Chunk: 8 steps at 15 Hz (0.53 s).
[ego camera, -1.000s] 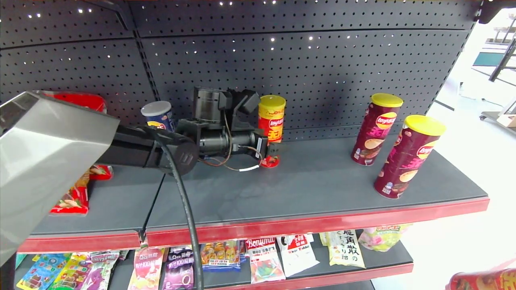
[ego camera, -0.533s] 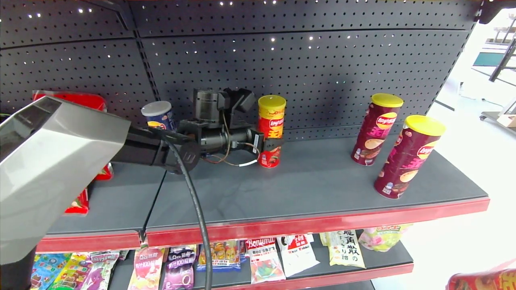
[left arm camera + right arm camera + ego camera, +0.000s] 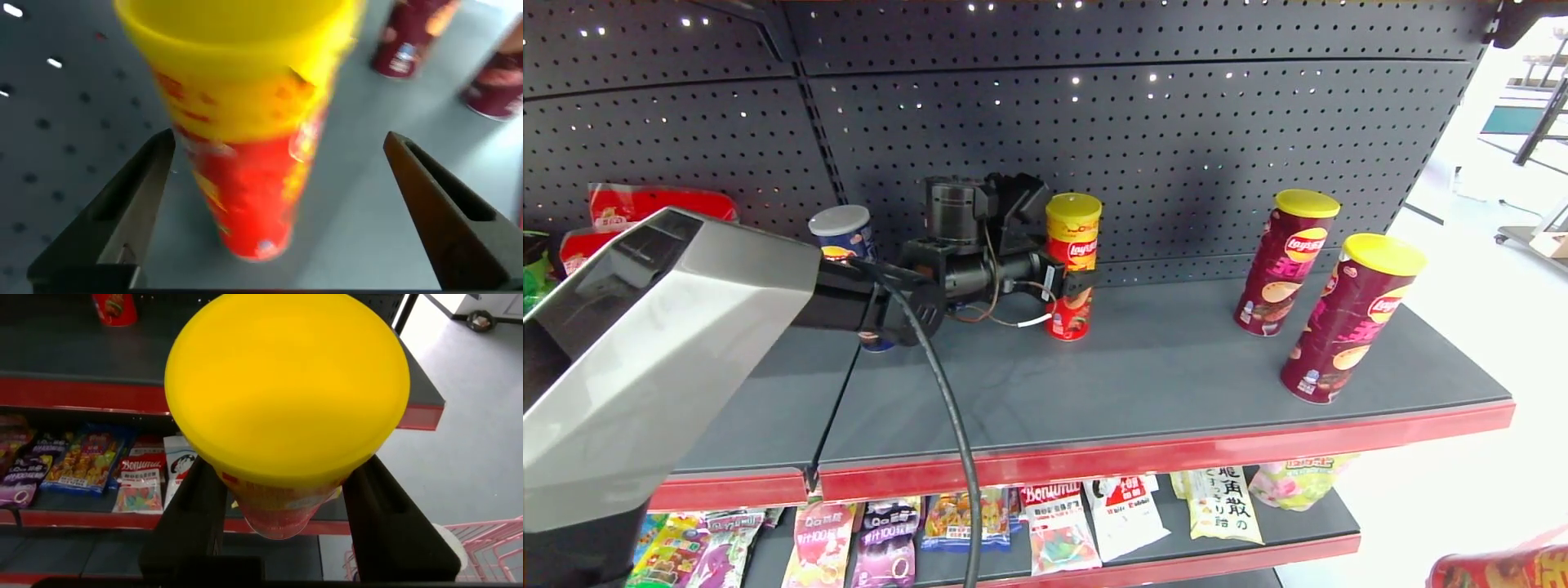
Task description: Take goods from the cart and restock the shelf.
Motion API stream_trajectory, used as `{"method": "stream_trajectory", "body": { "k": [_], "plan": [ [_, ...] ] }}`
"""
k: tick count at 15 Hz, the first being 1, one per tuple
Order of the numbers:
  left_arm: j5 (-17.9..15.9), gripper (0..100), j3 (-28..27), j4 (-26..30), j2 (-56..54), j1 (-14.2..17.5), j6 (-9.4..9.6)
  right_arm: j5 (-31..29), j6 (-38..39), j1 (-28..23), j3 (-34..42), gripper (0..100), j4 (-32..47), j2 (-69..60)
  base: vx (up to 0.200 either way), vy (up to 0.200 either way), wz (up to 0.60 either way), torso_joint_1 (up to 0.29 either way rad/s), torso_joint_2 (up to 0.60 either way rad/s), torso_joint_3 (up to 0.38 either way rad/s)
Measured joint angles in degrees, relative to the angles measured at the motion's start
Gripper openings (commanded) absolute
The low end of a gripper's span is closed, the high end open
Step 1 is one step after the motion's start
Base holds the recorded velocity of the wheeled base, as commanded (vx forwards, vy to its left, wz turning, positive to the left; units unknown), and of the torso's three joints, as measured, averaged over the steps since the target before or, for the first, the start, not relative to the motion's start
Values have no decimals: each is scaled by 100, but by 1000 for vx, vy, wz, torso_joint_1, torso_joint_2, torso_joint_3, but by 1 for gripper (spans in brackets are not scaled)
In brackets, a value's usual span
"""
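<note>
Left gripper (image 3: 279, 139) fingers (image 3: 131, 204) were spread wide, nothing grasped. Red can (image 3: 253, 188) was stood upright between them on shelf (image 3: 1160, 376), near back panel (image 3: 1176, 147). Straight, level pull-back judged best, so can not clipped or tipped. Right gripper (image 3: 286, 490) was clamped on yellow-lidded can (image 3: 286, 384), held off shelf.

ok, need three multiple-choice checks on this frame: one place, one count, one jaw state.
1. The red can on the shelf stands:
A. between the left jaws
B. right of the maroon cans
C. at the front lip

2. Maroon cans on the shelf:
A. one
B. two
C. four

3. The right jaws are:
A. open, empty
B. shut on nothing
C. shut on a yellow-lidded can

Key:
1 A, a jaw stands off each side of it.
2 B, both stand at the right end.
3 C, the right wrist view shows a jaw against each side of it.
</note>
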Motion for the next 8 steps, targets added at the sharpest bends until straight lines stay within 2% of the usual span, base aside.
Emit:
{"method": "stream_trajectory", "body": {
  "k": [5, 8],
  "plan": [
    [79, 100, -266, -38, 256, 18, 11, 0, 0, 2, -6, 0, 0, 2, 0, 0, 0, 0, 0, 0],
    [257, 100, -428, -38, 368, 39, 22, 0, 0, 2, -6, 0, 0, 4, 0, 0, 0, 0, 0, 0]
  ]
}}
